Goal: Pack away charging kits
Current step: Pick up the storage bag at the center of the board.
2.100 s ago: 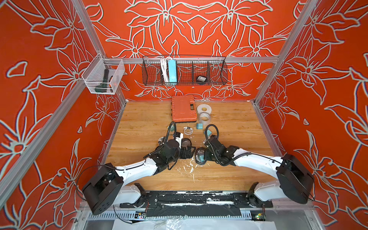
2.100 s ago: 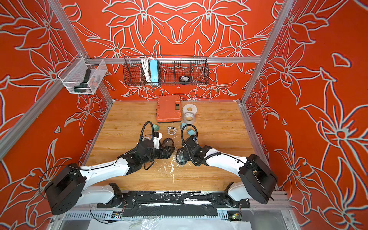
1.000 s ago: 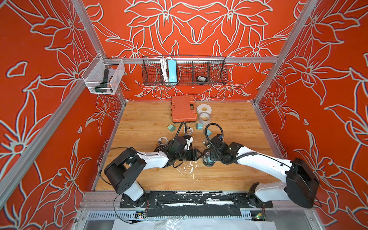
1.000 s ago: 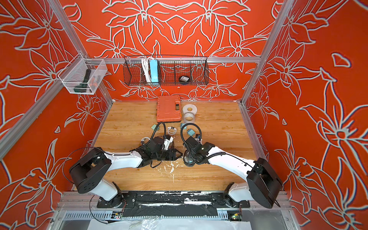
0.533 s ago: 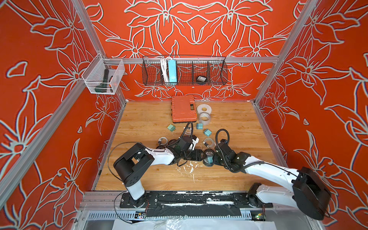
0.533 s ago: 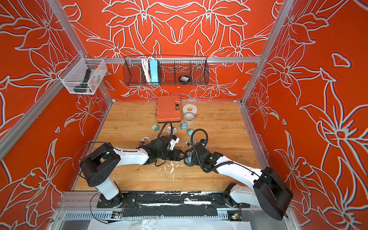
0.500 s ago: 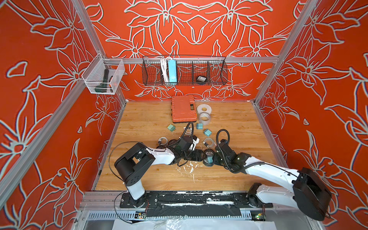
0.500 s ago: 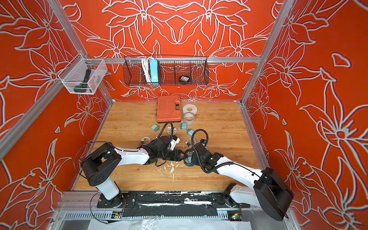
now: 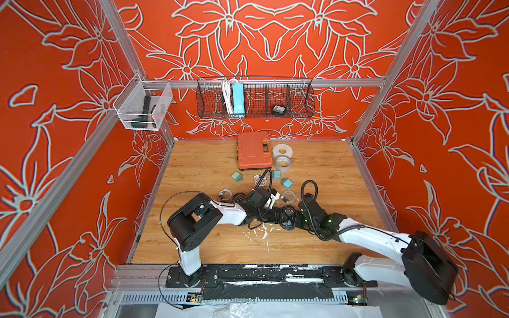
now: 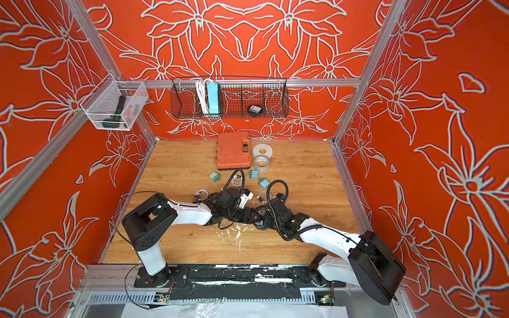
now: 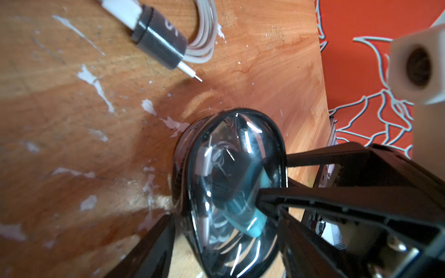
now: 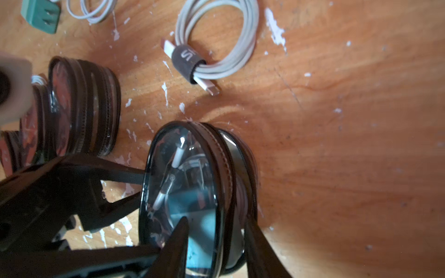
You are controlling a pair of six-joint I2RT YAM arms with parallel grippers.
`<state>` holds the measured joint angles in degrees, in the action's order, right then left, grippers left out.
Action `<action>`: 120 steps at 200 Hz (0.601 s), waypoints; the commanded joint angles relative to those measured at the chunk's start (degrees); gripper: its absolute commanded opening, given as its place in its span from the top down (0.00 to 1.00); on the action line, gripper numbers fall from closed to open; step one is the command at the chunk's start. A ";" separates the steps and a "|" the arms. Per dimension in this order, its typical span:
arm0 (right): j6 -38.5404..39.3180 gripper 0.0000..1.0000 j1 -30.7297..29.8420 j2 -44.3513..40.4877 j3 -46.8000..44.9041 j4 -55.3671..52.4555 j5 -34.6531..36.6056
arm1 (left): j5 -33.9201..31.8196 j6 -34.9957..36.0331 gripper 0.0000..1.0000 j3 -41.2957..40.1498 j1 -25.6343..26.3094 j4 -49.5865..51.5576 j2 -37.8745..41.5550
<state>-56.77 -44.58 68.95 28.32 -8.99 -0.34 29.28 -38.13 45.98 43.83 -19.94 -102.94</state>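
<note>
While both arms meet low over the front middle of the desk (image 9: 206,165), one pouch (image 11: 224,149) is held roughly flat between them; whether it touches the wood I cannot tell. The left jaws grasp it across its width, one finger (image 11: 154,245) tight against each side of the black rim. The right jaws pinch it through its thickness, one finger (image 12: 178,240) on the clear face and its mate behind the back shell. Through that face a teal plug (image 11: 240,207) and a white cable (image 12: 177,154) show inside. Near the left arm, spare pouches (image 12: 81,106) lie flat in a row. A coiled cable (image 12: 216,41) with a grey strap lies apart from the held pouch. Farther back three loose plugs (image 9: 236,176) (image 9: 276,173) (image 9: 286,182) lie well apart, with two more cables (image 9: 260,179) (image 9: 225,195) among them. Against the back wall an orange case (image 9: 253,151) lies, tape rolls (image 9: 282,154) just beside it. Above them a wire basket (image 9: 300,99) hangs on the wall, a blue power strip (image 9: 238,98) upright in it.
</note>
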 commanded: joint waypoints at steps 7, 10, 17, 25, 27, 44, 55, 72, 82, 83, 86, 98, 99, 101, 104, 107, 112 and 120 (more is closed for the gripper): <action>-1.39 0.69 0.13 0.32 -0.99 -2.87 -2.49 | 1.12 0.92 0.32 0.08 0.24 0.63 -1.04; -1.45 0.71 0.15 0.29 -1.04 -2.79 -2.63 | 1.21 0.88 0.32 0.08 0.26 0.55 -1.04; -1.48 0.75 0.15 0.15 -0.98 -2.59 -2.95 | 1.39 0.86 0.32 0.00 0.23 0.38 -0.94; -1.50 0.79 0.10 0.01 -1.06 -2.64 -3.24 | 1.44 0.86 0.32 -0.01 0.29 0.30 -0.93; -1.48 0.80 0.10 -0.01 -1.07 -2.68 -3.30 | 1.47 0.86 0.32 -0.01 0.29 0.27 -0.95; -1.65 0.85 0.10 -0.43 -1.08 -2.21 -3.93 | 1.62 0.86 0.32 -0.01 0.28 0.32 -0.95; -1.72 0.88 0.15 -0.63 -1.18 -1.69 -4.56 | 1.58 0.86 0.31 -0.08 0.29 0.23 -0.82; -1.60 0.90 0.14 -0.57 -0.90 -2.32 -4.74 | 1.57 0.73 0.31 -0.25 0.29 -0.05 -0.64; -1.57 0.90 0.15 -0.51 -0.51 -3.62 -3.60 | 1.66 0.61 0.31 -0.36 0.29 -0.18 -0.68; -1.54 0.90 0.13 -0.58 -0.52 -3.77 -3.48 | 1.66 0.61 0.31 -0.36 0.29 -0.18 -0.69; -1.47 0.90 0.11 -0.65 -0.39 -4.26 -3.03 | 1.67 0.60 0.31 -0.36 0.29 -0.15 -0.67; -1.30 0.90 0.26 -0.82 -0.18 -5.99 -1.18 | 1.62 0.44 0.31 -0.36 0.29 -0.07 -0.86; -1.27 0.90 0.27 -0.83 -0.19 -6.10 -1.04 | 1.59 0.43 0.31 -0.36 0.29 -0.08 -0.90; -1.29 0.90 0.23 -0.83 -0.12 -6.40 -0.75 | 1.58 0.43 0.31 -0.36 0.29 -0.09 -0.90; -1.20 0.90 0.23 -0.96 -0.04 -6.92 -0.39 | 1.53 0.38 0.31 -0.36 0.29 -0.08 -0.94; -1.23 0.90 0.23 -1.00 0.04 -7.31 -0.05 | 1.49 0.34 0.31 -0.36 0.29 -0.09 -1.04; -1.01 0.90 0.23 -1.13 0.07 -8.00 0.46 | 1.48 0.34 0.31 -0.27 0.29 0.06 -1.15; -0.84 0.90 0.28 -1.31 0.35 -8.96 1.15 | 1.41 0.34 0.31 -0.19 0.29 0.19 -1.30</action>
<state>-57.80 -44.21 67.72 28.42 -9.69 -1.45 29.67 -38.17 45.98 43.83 -20.21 -102.94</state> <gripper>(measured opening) 0.100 0.688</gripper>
